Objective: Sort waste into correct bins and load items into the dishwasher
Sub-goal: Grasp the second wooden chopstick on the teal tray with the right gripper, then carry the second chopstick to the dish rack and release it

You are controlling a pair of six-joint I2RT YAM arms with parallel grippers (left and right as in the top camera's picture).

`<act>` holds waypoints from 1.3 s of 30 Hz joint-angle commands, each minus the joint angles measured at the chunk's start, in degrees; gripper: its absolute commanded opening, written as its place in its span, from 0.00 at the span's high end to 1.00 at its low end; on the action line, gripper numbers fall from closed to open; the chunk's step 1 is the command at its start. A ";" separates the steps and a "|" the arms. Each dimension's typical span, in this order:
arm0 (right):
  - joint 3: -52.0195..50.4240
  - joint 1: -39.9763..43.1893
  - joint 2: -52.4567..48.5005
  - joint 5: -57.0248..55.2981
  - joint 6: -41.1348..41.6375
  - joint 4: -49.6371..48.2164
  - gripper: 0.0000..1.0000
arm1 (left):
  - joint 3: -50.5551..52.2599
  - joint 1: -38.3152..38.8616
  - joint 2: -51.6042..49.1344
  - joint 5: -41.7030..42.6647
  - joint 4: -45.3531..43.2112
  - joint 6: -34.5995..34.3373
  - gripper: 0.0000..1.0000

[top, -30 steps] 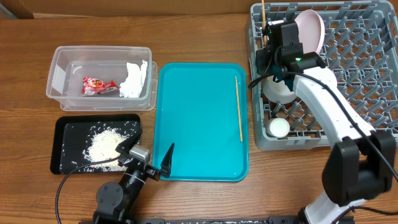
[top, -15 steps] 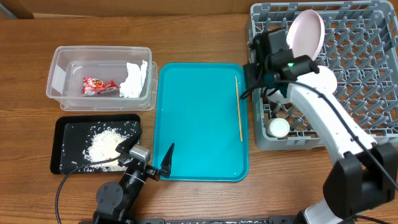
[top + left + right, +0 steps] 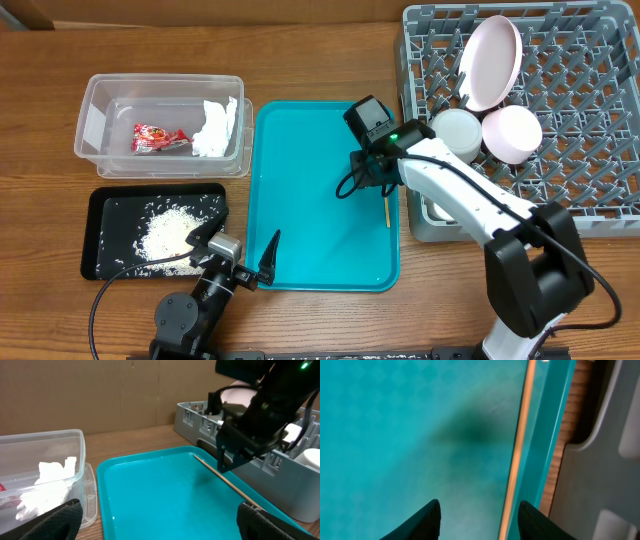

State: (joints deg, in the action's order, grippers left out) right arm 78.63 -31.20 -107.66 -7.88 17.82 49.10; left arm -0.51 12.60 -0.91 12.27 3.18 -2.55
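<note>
My right arm [image 3: 450, 190] stretches from the dish rack [image 3: 585, 110] side across the right part of the teal tray [image 3: 310, 200]. My right jaws are apart and hold nothing. Seen from the wrist, their dark fingertips [image 3: 427, 520] straddle the one chopstick [image 3: 520, 450] I can see. It lies flat along the tray's right rim, nearer one tip than the other. The tips are above the tray floor.

My left jaws are spread wide and empty, held up by the tray's near left corner.

In the rack a plate [image 3: 490, 55] stands on edge. On the table [image 3: 40, 120] the clear tub [image 3: 95, 100] holds the red wrapper [image 3: 158, 138] and the napkin [image 3: 215, 128]. The rice [image 3: 170, 235] lies on the black tray [image 3: 105, 262].
</note>
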 commanded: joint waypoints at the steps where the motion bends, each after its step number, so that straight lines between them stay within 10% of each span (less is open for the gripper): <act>1: -1.14 -0.07 -1.07 -2.89 3.21 -1.77 0.49 | 0.24 -0.57 0.50 0.85 -0.04 0.85 0.00; 8: -1.53 0.26 -7.02 -3.85 3.43 -4.04 0.49 | 0.24 -0.57 0.50 0.85 -0.04 0.87 0.00; 20: 0.57 0.07 -8.09 -0.42 3.37 0.98 0.96 | 0.24 -0.57 0.50 0.85 -0.04 0.87 0.00; 39: 6.54 11.91 13.16 -9.29 -15.15 -13.46 0.96 | 0.24 -0.57 0.50 0.85 -0.04 0.87 0.00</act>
State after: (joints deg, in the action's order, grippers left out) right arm 85.73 -21.98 -91.85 -16.51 7.90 36.36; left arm -0.51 12.60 -0.91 12.27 3.18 -2.55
